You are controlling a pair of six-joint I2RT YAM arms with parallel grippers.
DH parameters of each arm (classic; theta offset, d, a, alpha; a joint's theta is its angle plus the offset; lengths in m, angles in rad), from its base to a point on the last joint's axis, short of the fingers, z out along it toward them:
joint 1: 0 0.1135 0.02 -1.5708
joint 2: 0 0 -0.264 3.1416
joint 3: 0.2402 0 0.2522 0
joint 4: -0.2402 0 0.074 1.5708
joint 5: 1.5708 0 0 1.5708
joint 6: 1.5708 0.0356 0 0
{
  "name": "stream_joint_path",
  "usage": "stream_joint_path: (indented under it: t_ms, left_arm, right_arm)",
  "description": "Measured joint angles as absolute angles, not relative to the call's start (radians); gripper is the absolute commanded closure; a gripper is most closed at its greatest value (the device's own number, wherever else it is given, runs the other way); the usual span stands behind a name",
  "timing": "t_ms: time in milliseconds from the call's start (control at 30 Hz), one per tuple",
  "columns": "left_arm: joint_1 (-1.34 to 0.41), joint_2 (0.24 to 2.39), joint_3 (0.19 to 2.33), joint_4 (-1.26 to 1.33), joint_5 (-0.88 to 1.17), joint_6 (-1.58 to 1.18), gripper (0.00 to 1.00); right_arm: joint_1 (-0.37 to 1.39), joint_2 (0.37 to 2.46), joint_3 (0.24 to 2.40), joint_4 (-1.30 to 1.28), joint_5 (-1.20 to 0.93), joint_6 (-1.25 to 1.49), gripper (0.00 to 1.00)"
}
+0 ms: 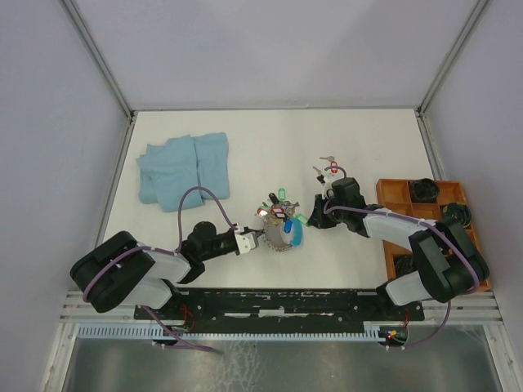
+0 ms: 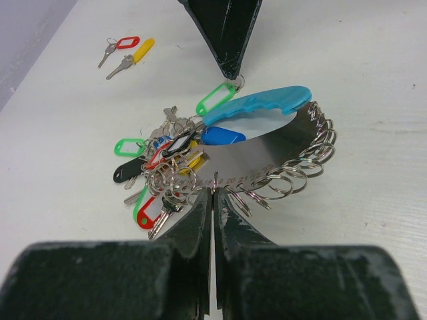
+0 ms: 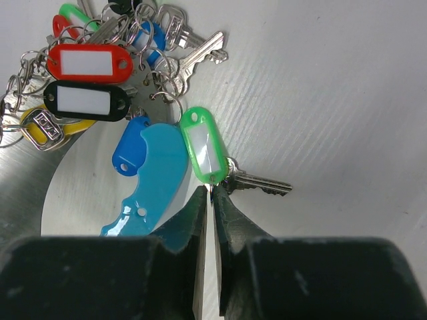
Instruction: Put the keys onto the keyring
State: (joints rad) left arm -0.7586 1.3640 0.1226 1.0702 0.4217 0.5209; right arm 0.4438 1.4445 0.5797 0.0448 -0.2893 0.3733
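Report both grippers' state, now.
Left gripper: jaws closed on the edge of the silver metal disc.
Right gripper: jaws closed on the green-tagged key, at the tag's end.

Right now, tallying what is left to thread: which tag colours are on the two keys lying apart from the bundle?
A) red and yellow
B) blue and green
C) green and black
A: in the left wrist view a red-tagged key and a yellow-tagged key lie well apart from the bundle.
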Motion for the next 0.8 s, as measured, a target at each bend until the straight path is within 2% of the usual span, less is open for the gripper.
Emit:
stream_joint_path:
  t_ms: [400, 667, 800]
  left_arm:
    - [-0.759, 1.364, 0.123, 1.070, 0.422, 0.521, 0.97]
    - [-0.759, 1.364, 0.123, 1.069, 0.422, 0.521, 0.97]
    - [-0.759, 1.364, 0.123, 1.069, 0.422, 0.521, 0.97]
  right_arm:
    - [0.444, 1.464, 0.581, 0.045, -0.292, 0.374, 0.84]
    - [0.444, 1.467, 0.581, 0.044, -0.291, 0.371, 0.99]
    - [0.444, 1.451, 0.581, 0.029, -0.288, 0.360, 0.99]
